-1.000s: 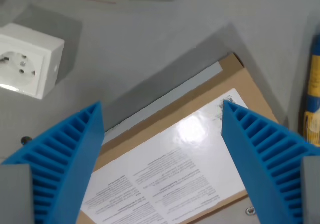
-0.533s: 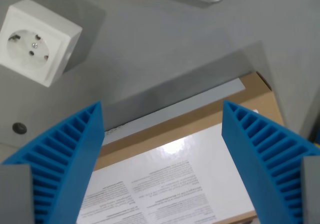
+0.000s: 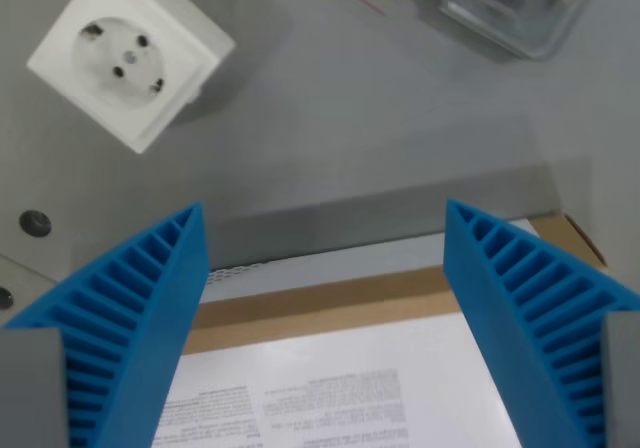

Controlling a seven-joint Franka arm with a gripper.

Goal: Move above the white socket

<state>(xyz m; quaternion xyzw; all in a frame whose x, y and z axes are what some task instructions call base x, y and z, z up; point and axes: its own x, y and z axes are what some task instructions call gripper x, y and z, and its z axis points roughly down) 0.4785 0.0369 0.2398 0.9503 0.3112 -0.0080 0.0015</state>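
1. I have the gripper [image 3: 325,313] spread wide with nothing between its blue fingers [image 3: 130,318]; it holds nothing, which suits a pure positioning move.
2. The white socket [image 3: 125,53] sits at about 10 o'clock from the gap between the fingers, well apart from it, resting on the grey table [image 3: 380,128] with its round face turned up toward the camera.
3. To do this well, I judge I must carry the arm toward 10 o'clock until the socket's round recess sits midway between the fingers, keeping height steady and not descending.
4. I would also square the wrist to the socket, since its outline lies turned relative to the fingers.
5. Directly below me is the cardboard box [image 3: 330,298] with a printed label [image 3: 320,388]; its far edge runs across at 6 o'clock.
6. Bare table lies between that edge and the socket, so the path looks open.
7. A clear plastic case [image 3: 510,8] lies at 1 o'clock, well away from my route.
8. Two small dark screw heads [image 3: 35,223] sit at 9 o'clock, flush and harmless.
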